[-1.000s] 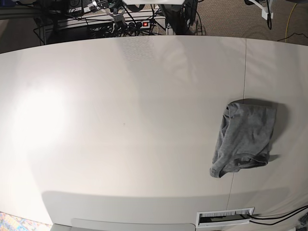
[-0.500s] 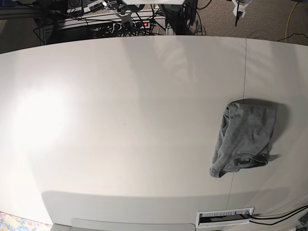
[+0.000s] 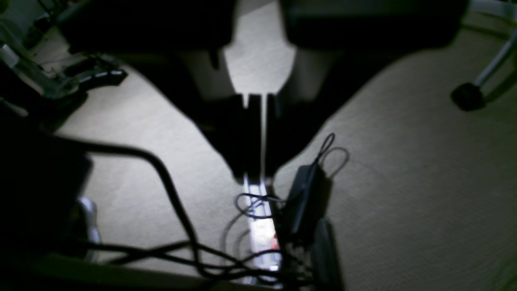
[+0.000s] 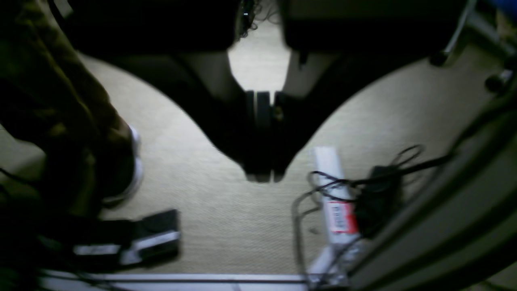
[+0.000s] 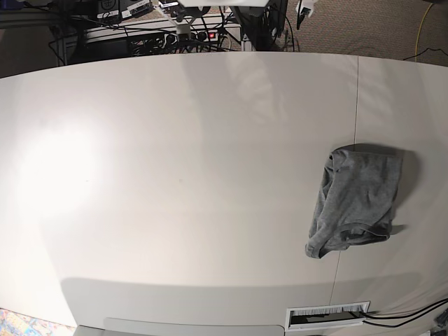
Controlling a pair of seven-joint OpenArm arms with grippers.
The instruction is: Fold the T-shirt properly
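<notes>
The T-shirt (image 5: pixel 357 199) is lying folded in a compact grey bundle at the right of the base view, resting on the white table (image 5: pixel 175 161) and straddling the thin seam (image 5: pixel 355 119) that is running down the tabletop; nothing is touching it. Both arms are sitting far from it, beyond the table's top edge. The left gripper (image 3: pixel 254 178) is pointing down over carpet (image 3: pixel 404 182) and a tangle of cables (image 3: pixel 242 258), its jaws showing only a hairline gap and holding nothing. The right gripper (image 4: pixel 260 176) is hanging over carpet beside a power strip (image 4: pixel 335 202), jaws pressed together and empty. The likely trouble from here, as I judge it: the cloth is already folded so small that a pinch could be catching several layers at once, dragging the bundle out of shape, and closed jaws arriving unopened would be pushing it toward the table's right edge.
</notes>
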